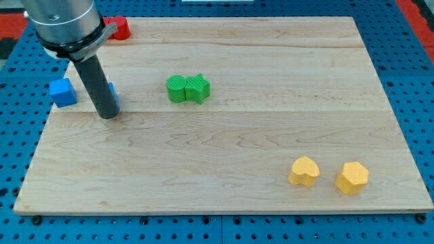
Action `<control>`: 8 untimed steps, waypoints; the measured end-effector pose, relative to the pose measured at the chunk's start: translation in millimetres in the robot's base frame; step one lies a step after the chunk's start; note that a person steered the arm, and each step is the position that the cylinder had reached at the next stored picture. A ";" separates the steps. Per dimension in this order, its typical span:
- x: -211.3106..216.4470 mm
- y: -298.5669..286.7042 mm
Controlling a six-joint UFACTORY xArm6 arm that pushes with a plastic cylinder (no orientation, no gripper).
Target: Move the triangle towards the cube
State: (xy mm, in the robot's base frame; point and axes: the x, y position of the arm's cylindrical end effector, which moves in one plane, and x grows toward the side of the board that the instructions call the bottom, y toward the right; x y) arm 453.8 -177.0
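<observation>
Matte dark rod, my tip [108,116], resting on grained wooden board [230,169]; no jaws showing.
Glossy blue plastic cube [62,92] sitting just left; blue block [112,94], shape hidden, touching behind.

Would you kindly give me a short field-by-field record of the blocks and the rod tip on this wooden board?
tip: my tip at the view's left
blue blocks: blue cube left of the rod; second blue block mostly hidden behind the rod
red block: red block at the top-left edge
green blocks: two green blocks, touching
yellow blocks: yellow heart, yellow hexagon, bottom right
</observation>
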 end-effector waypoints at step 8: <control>-54.5 -97.8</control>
